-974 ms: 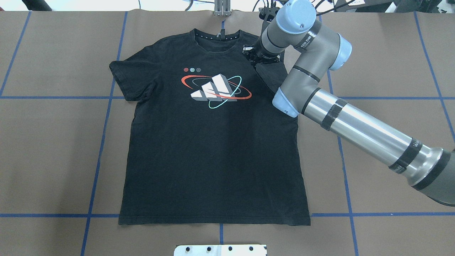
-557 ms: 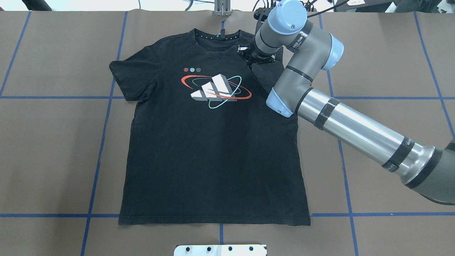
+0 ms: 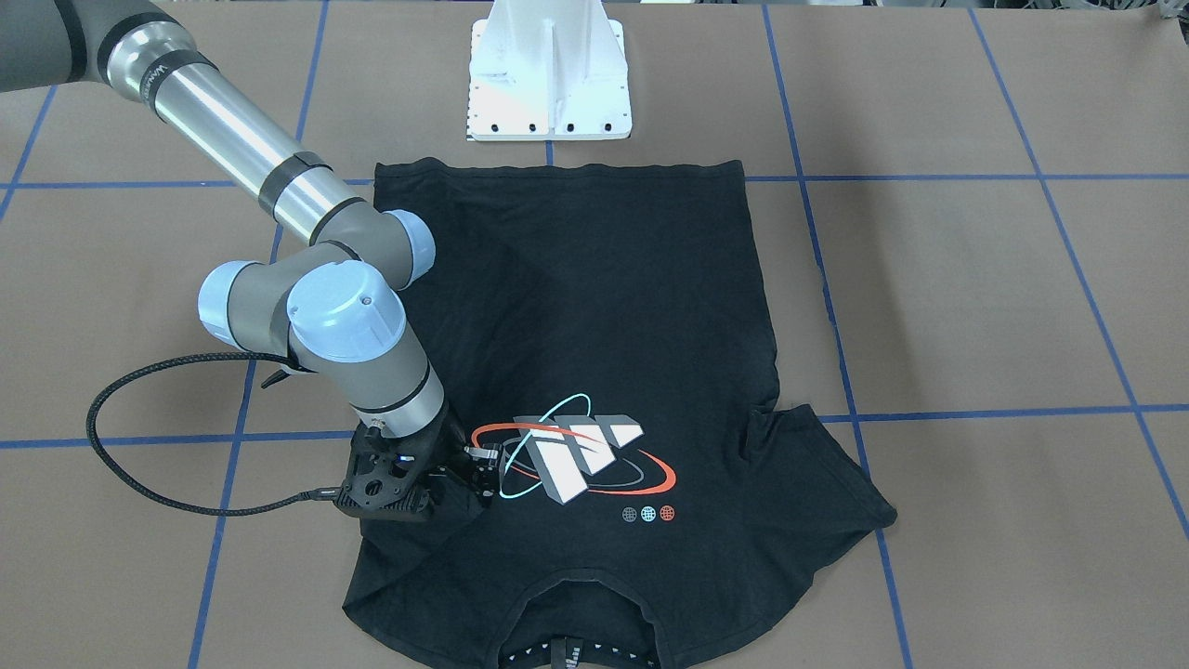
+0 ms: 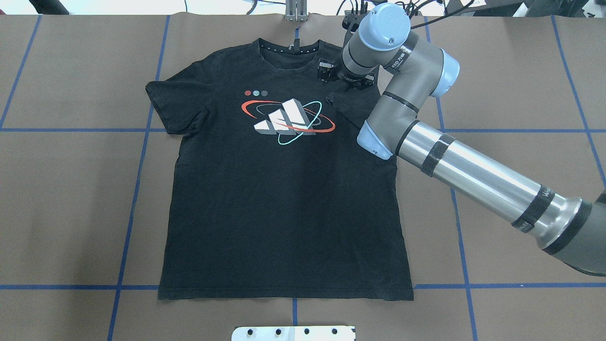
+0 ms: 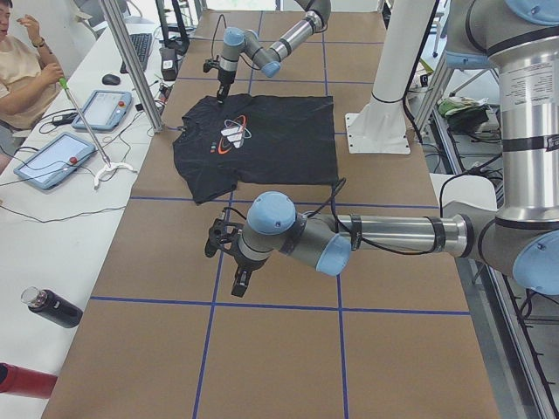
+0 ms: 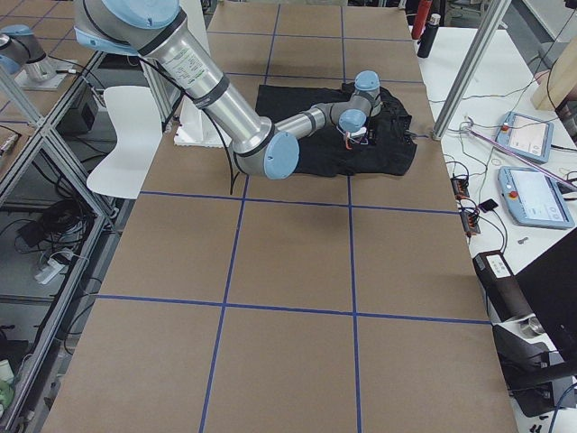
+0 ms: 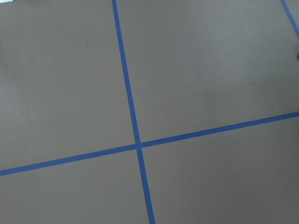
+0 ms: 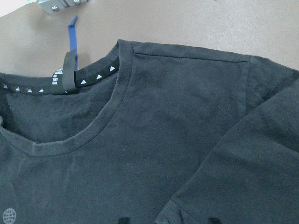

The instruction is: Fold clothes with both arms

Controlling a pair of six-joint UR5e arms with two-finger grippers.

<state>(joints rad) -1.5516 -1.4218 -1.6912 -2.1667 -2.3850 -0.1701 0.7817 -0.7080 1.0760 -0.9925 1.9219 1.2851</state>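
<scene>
Shirt (image 4: 284,213) lies flat, print up, on the table (image 4: 71,189), hem nearest the white base (image 3: 548,84), collar (image 8: 100,126) at the end farthest from it. Sleeve (image 4: 350,102) on the robot's right is turned in over the chest. The other sleeve (image 4: 170,104) lies spread out. Right gripper (image 4: 325,72) sits above that folded sleeve, far side from the base: fingertips (image 8: 122,219) spread, nothing clamped that I can see. Looks like the sleeve-fold step. To do it well, I'd lift straight up so the flap isn't dragged, then confirm the crease lines up with the side seam before mirroring. Right wrist view shows the flap edge running between the fingertips, which the overhead hides under the arm. Left gripper (image 5: 238,281) appears only in the left side view, well off from the base over bare table; can't tell if it's open or closed. Its wrist view shows just a tape cross (image 7: 138,145).
</scene>
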